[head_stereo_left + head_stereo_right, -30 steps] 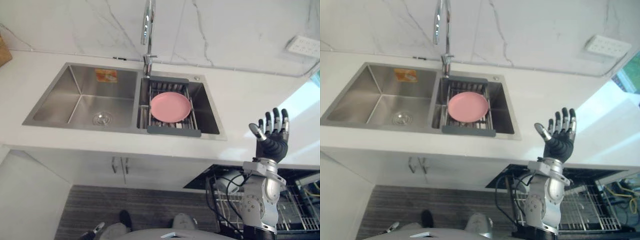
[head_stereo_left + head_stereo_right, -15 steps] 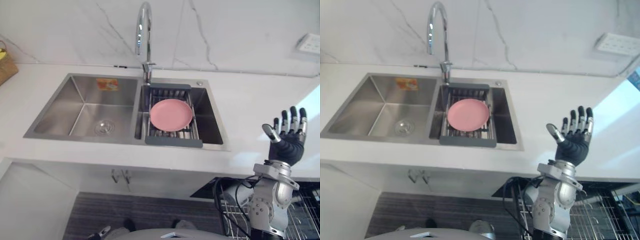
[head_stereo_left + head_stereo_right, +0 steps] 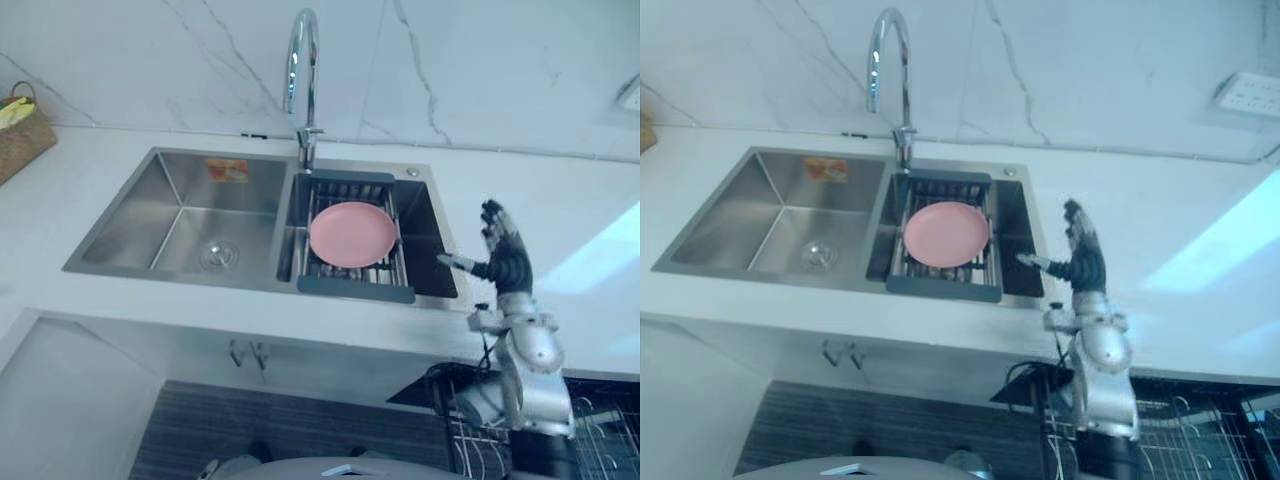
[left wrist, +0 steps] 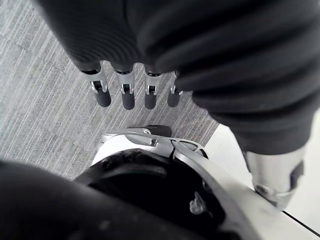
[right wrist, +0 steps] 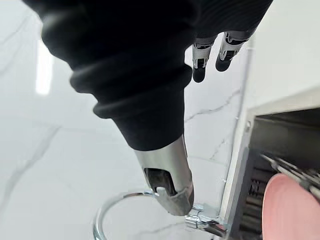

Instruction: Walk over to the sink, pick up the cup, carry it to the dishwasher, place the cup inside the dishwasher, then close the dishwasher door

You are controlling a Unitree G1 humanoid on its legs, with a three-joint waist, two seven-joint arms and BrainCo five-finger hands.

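Moved left from over the desk [image 3: 570, 215] to right rim of sink [image 3: 130, 215]: right hand [image 3: 503, 255], edge-on, fingers straight, empty. On rack [image 3: 355, 292] in right basin: pink plate [image 3: 353, 234]. Over floor [image 4: 30, 100]: left hand [image 4: 125, 95], relaxed.

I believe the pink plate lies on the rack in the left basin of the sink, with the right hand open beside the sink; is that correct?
Not quite: the pink plate lies on the rack in the right basin of the sink, not the left, as the left eye view shows. The right hand is open beside the sink.
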